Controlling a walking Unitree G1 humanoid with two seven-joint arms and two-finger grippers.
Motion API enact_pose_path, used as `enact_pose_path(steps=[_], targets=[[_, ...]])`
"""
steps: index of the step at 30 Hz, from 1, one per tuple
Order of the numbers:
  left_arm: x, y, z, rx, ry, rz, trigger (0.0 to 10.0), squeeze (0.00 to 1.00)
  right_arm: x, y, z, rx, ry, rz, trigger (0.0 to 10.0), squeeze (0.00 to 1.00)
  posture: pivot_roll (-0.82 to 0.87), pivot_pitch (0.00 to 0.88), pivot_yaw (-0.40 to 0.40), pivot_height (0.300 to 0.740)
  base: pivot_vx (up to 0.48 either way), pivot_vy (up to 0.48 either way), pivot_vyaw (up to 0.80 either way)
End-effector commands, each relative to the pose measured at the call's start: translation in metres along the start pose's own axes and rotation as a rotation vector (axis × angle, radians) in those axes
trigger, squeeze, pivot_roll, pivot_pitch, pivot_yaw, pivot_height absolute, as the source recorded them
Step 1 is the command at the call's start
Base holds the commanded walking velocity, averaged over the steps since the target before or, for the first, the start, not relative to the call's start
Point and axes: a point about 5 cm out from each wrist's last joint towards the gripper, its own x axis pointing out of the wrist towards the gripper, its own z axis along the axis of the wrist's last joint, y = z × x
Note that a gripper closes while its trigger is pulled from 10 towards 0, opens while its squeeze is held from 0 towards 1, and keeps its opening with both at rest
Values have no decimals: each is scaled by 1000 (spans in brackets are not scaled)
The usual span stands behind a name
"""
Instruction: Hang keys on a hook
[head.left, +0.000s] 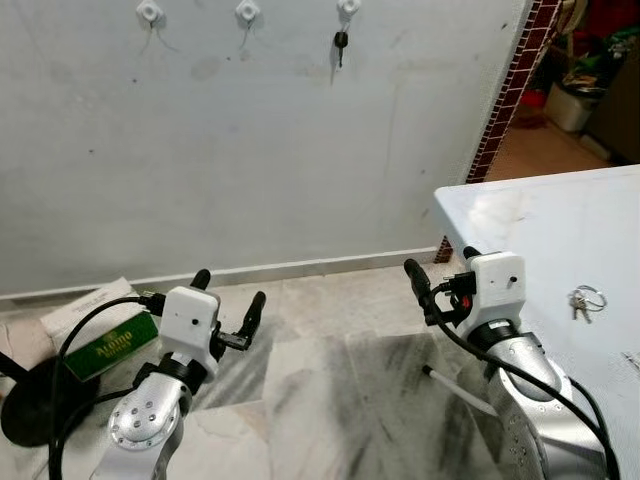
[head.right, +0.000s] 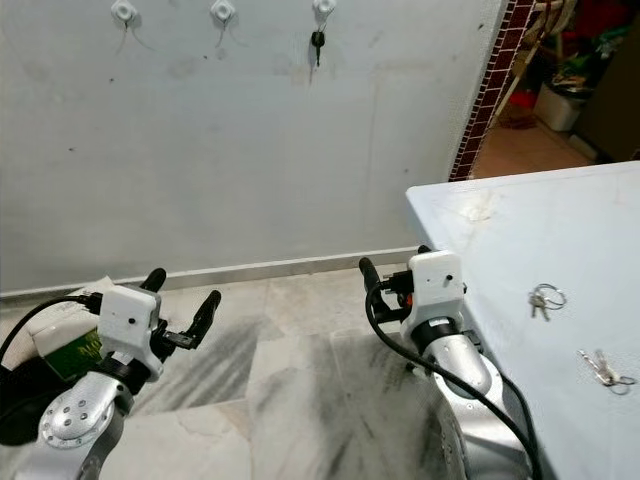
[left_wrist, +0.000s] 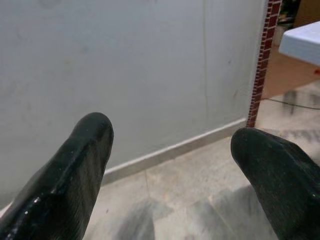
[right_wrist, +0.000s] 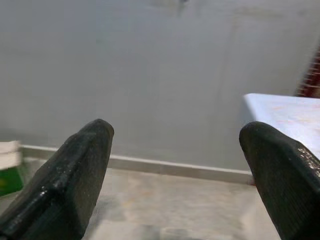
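Observation:
Three white hooks line the top of the grey wall: a left hook (head.left: 149, 12), a middle hook (head.left: 247, 12) and a right hook (head.left: 347, 8). A black-headed key (head.left: 341, 42) hangs from the right hook. Two key bunches lie on the white table (head.right: 520, 230): one with a ring (head.left: 586, 300) and a second bunch (head.right: 604, 370) nearer the front. My left gripper (head.left: 229, 294) is open above the floor, empty. My right gripper (head.left: 440, 268) is open by the table's left edge, empty, well left of the ringed keys.
A green and white box (head.left: 105, 335) lies on the floor at the left beside a dark round base (head.left: 30, 400). A red brick pillar (head.left: 512, 85) edges a doorway at the right, with clutter beyond. Marble floor tiles stretch between my arms.

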Motion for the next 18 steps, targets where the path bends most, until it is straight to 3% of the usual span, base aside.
enact_pose_path(steps=[1,3,18], targets=[[0,-2,2,1,-11,-6,10000,0,-1,-5,2,-12,-5,-16,10000,0,21,62,39,740,0,-446,0],[0,-3,2,2,-9,-7,10000,0,-1,-5,2,-12,-4,-15,10000,0,22,62,38,740,0,-379,0],[4,-3,3,-17,-12,6,10000,0,1,-6,4,-18,-11,-19,10000,0,16,69,35,740,0,0,0]])
